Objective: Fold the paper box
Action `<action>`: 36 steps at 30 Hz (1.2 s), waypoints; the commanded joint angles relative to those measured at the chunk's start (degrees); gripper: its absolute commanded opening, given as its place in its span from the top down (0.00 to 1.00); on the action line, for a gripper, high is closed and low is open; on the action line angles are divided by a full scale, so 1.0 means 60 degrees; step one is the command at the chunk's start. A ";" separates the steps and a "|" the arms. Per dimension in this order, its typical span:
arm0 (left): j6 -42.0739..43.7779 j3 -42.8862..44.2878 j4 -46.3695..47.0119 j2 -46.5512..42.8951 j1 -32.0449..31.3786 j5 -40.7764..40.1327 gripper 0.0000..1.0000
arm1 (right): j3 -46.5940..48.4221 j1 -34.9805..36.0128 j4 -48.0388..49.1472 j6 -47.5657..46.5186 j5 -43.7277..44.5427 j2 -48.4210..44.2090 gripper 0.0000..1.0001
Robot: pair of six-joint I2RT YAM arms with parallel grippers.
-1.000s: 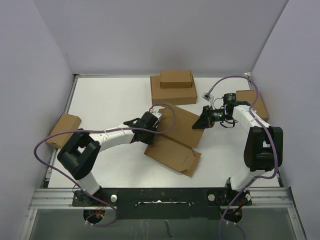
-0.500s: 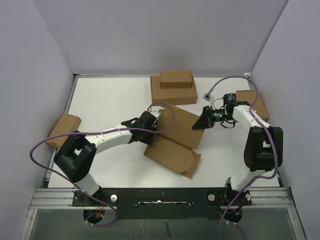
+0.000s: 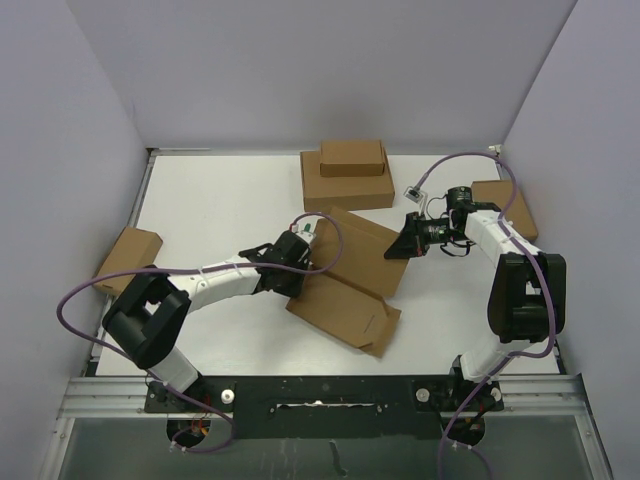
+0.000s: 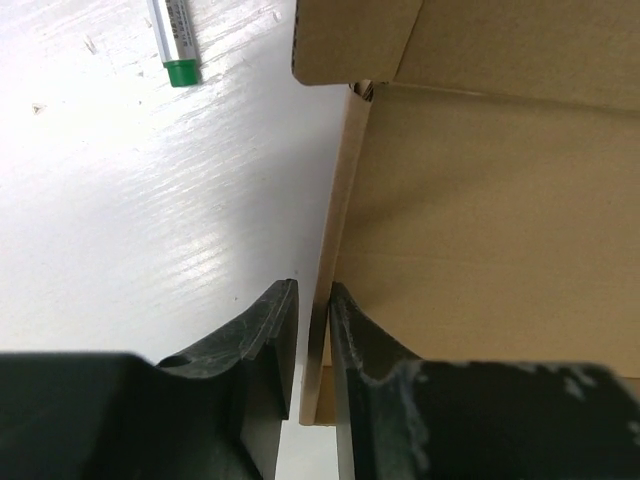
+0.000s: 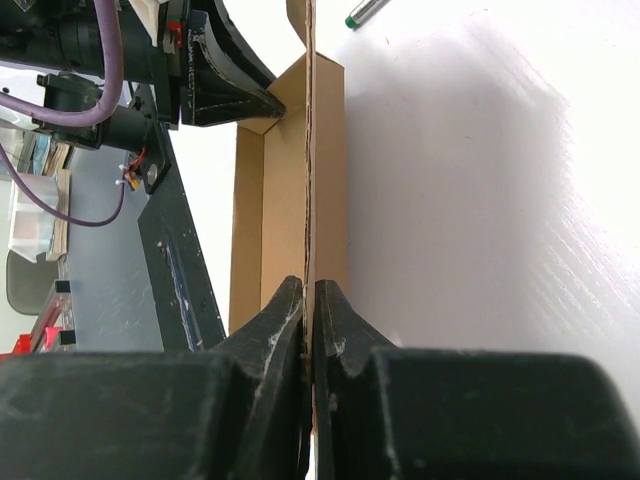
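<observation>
The paper box [image 3: 350, 275] lies half-open in the middle of the desk [image 3: 220, 210] between our arms, near panel flat, far part tilted up. Our right claw [image 5: 308, 300] is clamped tight on its right edge while our left claw [image 4: 312, 330] straddles the upright left wall, jaws narrowly parted, so we judge the wall should be stood square with the right side held steady before any tucking. Whether the left pads [image 4: 265, 340] touch the card we cannot tell, but a tab and a slot are in sight.

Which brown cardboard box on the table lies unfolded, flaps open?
The paper box in the middle, spread out with tabs showing. The stacked boxes behind it, the left box and the right box are closed.
</observation>
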 commanded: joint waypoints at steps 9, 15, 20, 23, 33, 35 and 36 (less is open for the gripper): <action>0.0056 0.0207 0.0258 -0.0074 -0.0013 -0.0145 0.95 | 0.0169 -0.0013 -0.0043 -0.0201 -0.0422 0.0006 1.00; -0.0194 0.0426 0.0264 -0.0968 -0.0011 0.0176 0.68 | 0.0263 -0.0085 -0.0276 -0.0485 -0.0519 -0.0051 1.00; -0.0470 0.0274 0.0427 -0.2158 0.0064 0.0395 0.51 | 0.0362 -0.0198 -0.0604 -0.0871 -0.0702 -0.0082 1.00; -0.0642 -0.0109 0.0765 -0.3058 0.0243 0.0711 0.44 | 0.0462 -0.0250 -0.0888 -0.1228 -0.0816 -0.0108 1.00; -0.2330 -0.1846 0.3064 -0.3726 0.3382 0.3892 0.45 | 0.0931 -0.1024 -0.2040 -0.2525 -0.0397 -0.0062 1.00; -0.1873 -0.1340 0.2837 -0.3071 0.3402 0.3786 0.45 | 0.0931 -0.1107 -0.1992 -0.2488 -0.0383 0.0006 1.00; -0.1677 -0.1033 0.2799 -0.2729 0.3402 0.3755 0.45 | 0.0938 -0.1120 -0.1963 -0.2453 -0.0351 0.0061 1.00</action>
